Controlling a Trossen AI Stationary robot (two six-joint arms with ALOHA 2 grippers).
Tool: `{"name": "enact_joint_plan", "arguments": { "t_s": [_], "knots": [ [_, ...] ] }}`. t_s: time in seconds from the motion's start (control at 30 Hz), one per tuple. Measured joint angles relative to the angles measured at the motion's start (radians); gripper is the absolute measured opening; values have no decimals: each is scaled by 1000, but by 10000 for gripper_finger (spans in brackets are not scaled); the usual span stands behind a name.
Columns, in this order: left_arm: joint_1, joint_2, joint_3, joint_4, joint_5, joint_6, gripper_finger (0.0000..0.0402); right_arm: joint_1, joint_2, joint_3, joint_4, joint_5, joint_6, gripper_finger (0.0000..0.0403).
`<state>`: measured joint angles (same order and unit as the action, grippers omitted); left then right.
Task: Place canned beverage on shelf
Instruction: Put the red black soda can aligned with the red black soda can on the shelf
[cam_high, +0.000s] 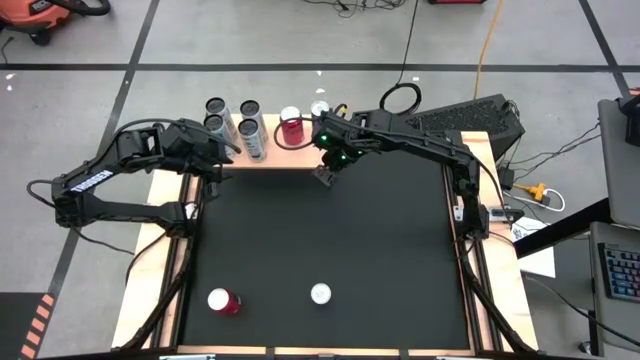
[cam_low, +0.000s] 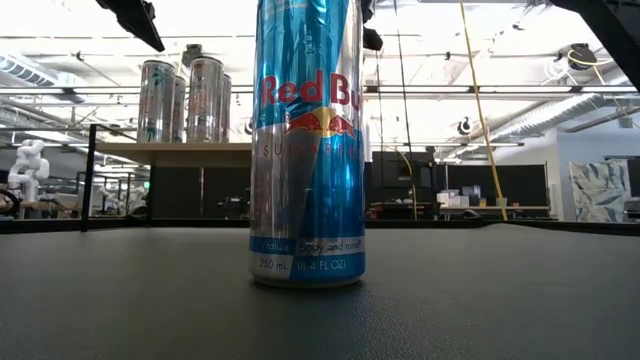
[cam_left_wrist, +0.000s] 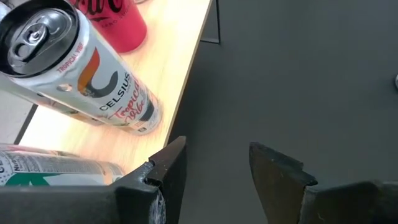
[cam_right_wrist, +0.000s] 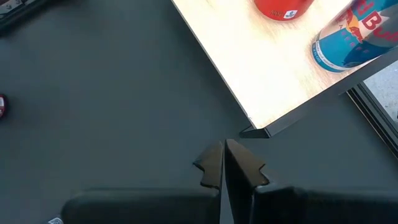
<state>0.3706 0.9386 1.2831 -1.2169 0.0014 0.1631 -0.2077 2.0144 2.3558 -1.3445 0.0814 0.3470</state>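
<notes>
I am counting eight cans in all: six are standing on the one shelf (cam_high: 262, 160), namely four tall silver cans (cam_high: 249, 125), one red can (cam_high: 292, 126) and one blue Red Bull can (cam_high: 320, 108). Two more are sitting on the black mat (cam_high: 380, 240): a second red can (cam_high: 222, 301) and a second Red Bull can (cam_low: 308, 140).

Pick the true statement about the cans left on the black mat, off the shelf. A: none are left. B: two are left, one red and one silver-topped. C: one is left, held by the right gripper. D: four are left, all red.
B: the high view shows a red can and a silver-topped can standing apart on the black mat, near its front edge and far from the shelf.
</notes>
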Motion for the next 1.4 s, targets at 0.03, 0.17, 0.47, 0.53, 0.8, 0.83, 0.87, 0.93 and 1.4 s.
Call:
{"name": "enact_joint_plan", "arguments": {
  "t_s": [0.03, 0.17, 0.47, 0.53, 0.8, 0.83, 0.87, 0.93, 1.4],
  "knots": [
    [0, 0, 0, 1, 5, 0, 178, 0, 0, 0, 0, 0, 0, 0],
    [0, 0, 0, 6, 17, 1, 178, 0, 0, 0, 0, -4, 0, 0],
    [0, 0, 0, 6, 17, 0, 178, 0, 0, 0, 18, -6, 0, 0],
    [0, 0, 0, 6, 17, -1, 178, 0, 0, 0, 35, -5, 0, 0],
    [0, 0, 0, 59, 19, -49, 178, 0, 0, 0, 181, -5, 0, 0],
    [0, 0, 0, 59, 19, -49, 178, 0, 0, 0, 202, -5, 0, 0],
    [0, 0, 0, 57, 19, -49, 178, 0, 0, 0, 224, -5, 0, 0],
    [0, 0, 0, 57, 19, -48, 178, 0, 0, 0, 263, -5, 0, 0],
    [0, 0, 0, 74, 19, -53, 178, 0, 0, 0, 414, -5, 1, 0]
  ]
}}
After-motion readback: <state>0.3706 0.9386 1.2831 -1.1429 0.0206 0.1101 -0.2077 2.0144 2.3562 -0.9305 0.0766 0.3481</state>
